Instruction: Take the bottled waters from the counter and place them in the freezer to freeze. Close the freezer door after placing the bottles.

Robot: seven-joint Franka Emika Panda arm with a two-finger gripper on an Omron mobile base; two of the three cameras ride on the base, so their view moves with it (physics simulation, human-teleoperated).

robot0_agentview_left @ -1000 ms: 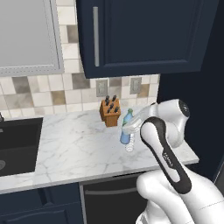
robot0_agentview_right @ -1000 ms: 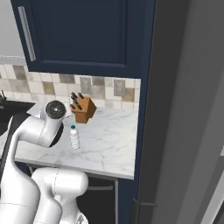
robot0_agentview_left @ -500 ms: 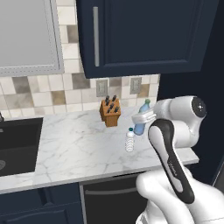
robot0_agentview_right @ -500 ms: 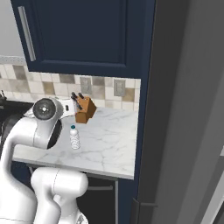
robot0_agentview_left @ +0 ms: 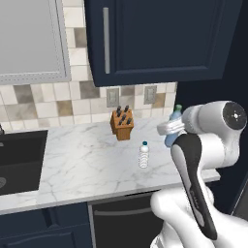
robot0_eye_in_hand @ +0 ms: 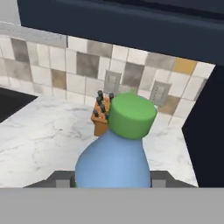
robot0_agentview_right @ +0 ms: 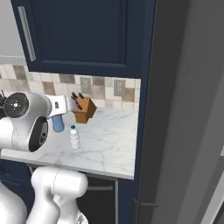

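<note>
While the clear ribbed bottle (robot0_agentview_left: 144, 155) stands on veined marble, the jaws pinch the smooth blue-tinted bottle (robot0_eye_in_hand: 114, 162).

Arm raised and bent; tool (robot0_eye_in_hand: 113, 180) clamped on its load.

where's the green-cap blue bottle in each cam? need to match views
Left base view: blue bottle, right of centre, lifted off the counter, held at the arm's end.
Right base view: left of centre, beside the white arm.
Hand view: centre foreground, green cap up, in the gripper.
Shared landmark: knife block.
</note>
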